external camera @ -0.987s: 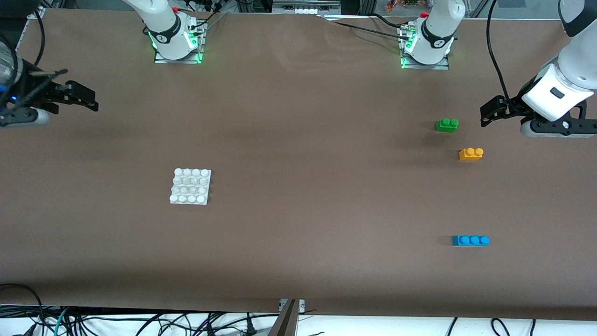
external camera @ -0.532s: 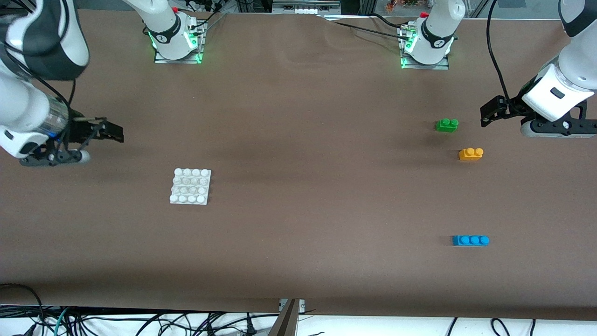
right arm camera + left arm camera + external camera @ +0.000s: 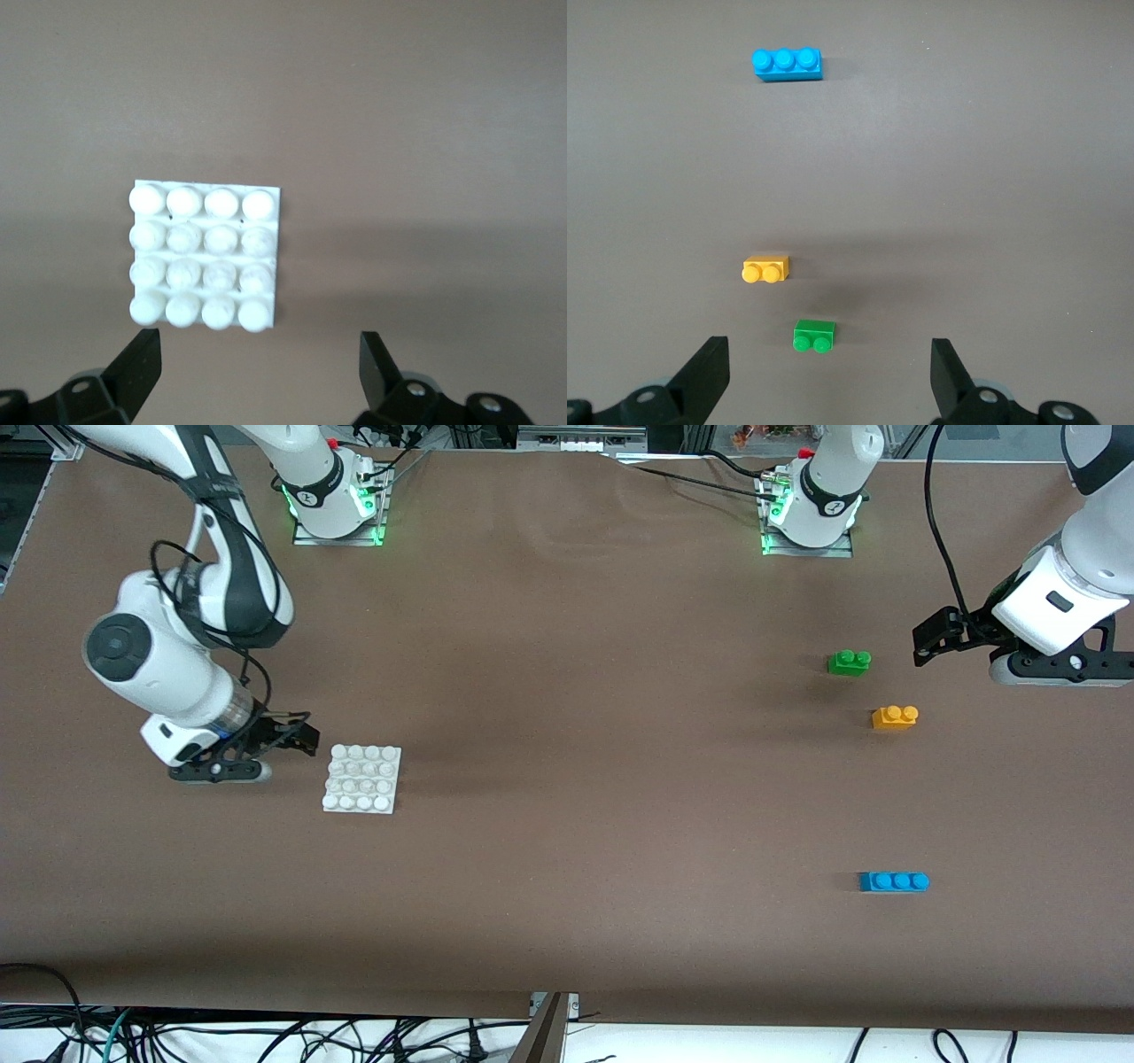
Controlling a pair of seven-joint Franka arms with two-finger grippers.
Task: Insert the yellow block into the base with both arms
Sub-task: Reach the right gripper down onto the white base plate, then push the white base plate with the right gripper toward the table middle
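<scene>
The yellow block (image 3: 895, 716) lies on the brown table toward the left arm's end; it also shows in the left wrist view (image 3: 766, 267). The white base (image 3: 362, 779) lies toward the right arm's end and shows left of centre in the right wrist view (image 3: 205, 255). My right gripper (image 3: 299, 737) is open and empty, still above the table beside the base's edge on the right arm's end. My left gripper (image 3: 928, 639) is open and empty, up in the air near the green brick (image 3: 849, 662), short of the yellow block. In the wrist views both grippers (image 3: 829, 376) (image 3: 257, 367) show wide-open jaws.
A green two-stud brick (image 3: 814, 336) lies just farther from the front camera than the yellow block. A blue three-stud brick (image 3: 893, 881) (image 3: 787, 64) lies nearer the front camera. Both arm bases (image 3: 335, 500) (image 3: 808, 509) stand along the table's top edge.
My right arm has swung in from the table's edge and come down beside the base. My left arm has not moved. The bricks and base lie where they were.
</scene>
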